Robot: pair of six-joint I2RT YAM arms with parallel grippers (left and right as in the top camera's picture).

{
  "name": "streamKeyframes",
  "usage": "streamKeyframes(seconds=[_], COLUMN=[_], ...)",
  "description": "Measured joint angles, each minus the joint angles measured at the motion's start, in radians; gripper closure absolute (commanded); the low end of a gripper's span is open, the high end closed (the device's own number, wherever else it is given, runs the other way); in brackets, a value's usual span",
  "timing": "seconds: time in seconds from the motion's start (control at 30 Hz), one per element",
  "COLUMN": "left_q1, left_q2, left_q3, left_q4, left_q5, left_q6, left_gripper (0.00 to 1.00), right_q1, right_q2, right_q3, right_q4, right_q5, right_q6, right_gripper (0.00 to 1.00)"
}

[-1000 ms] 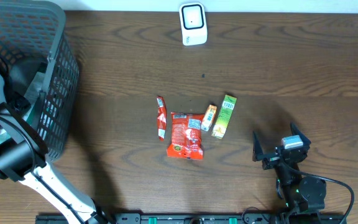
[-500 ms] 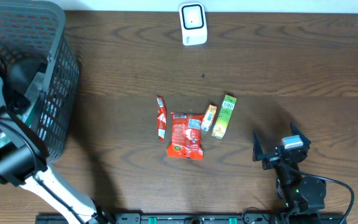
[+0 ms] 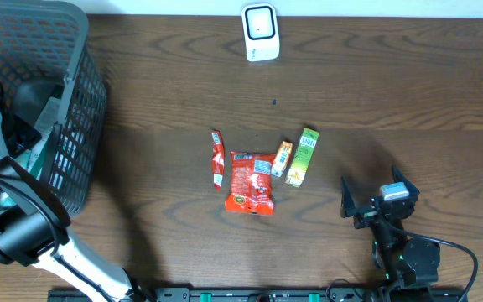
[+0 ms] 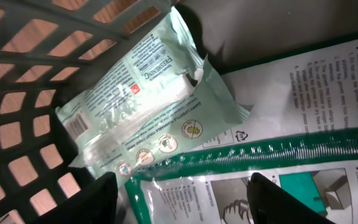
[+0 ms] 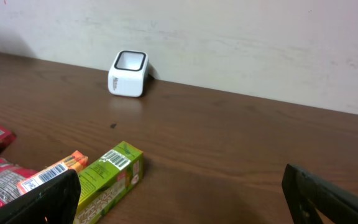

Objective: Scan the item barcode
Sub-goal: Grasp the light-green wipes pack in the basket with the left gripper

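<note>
On table [image 3: 392,101], green box [image 3: 303,157] lies near-to-far.

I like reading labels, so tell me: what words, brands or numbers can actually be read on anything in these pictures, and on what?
"FRESHENING": on the pale green pack in the basket; its other print is too small.
"Caution": heading on the white printed bag; the lines below are too small.
Green carton and red packet: barcodes show, print too blurred.
White scanner: no text seen.
</note>
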Motion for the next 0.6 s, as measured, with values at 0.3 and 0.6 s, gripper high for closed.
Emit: streamKeyframes(seconds=[0.3, 0.6], left_q1=[0.000, 0.000], left_q2=[0.000, 0.000], left_q3=[-0.065, -0.117], left_q4=[0.073, 0.127], left_q5=[0.004, -0.008], left_q6=[0.000, 0.000], left_gripper=[0.32, 0.31], right_q1=[0.000, 0.000], right_q2=[0.000, 0.000], right_q3=[0.000, 0.000], right_q4=[0.000, 0.000], right_q5=[0.000, 0.000], right_q6=[0.000, 0.000], right_gripper=[0.01, 0.01])
